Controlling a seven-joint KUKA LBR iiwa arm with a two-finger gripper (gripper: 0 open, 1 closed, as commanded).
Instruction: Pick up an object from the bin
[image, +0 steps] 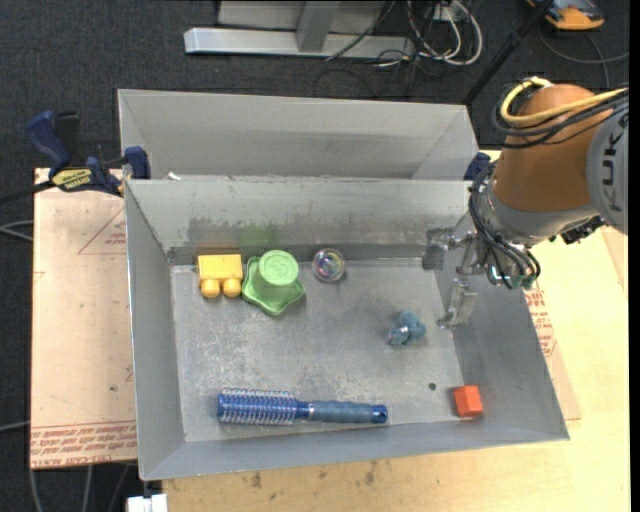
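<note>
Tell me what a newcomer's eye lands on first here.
The arm's big orange cover at the right, with the gripper hanging inside the bin on its right side, beside a small pale-blue thing. Next the long blue hairbrush along the near wall, and the green cup beside a yellow toy at the far left.

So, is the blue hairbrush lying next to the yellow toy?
No, the blue hairbrush lies along the near wall, while the yellow toy sits by the far wall.

Bin floor (330, 355) lies open centrally; blue piece (404, 329) sits beside the hand (455, 308).
</note>
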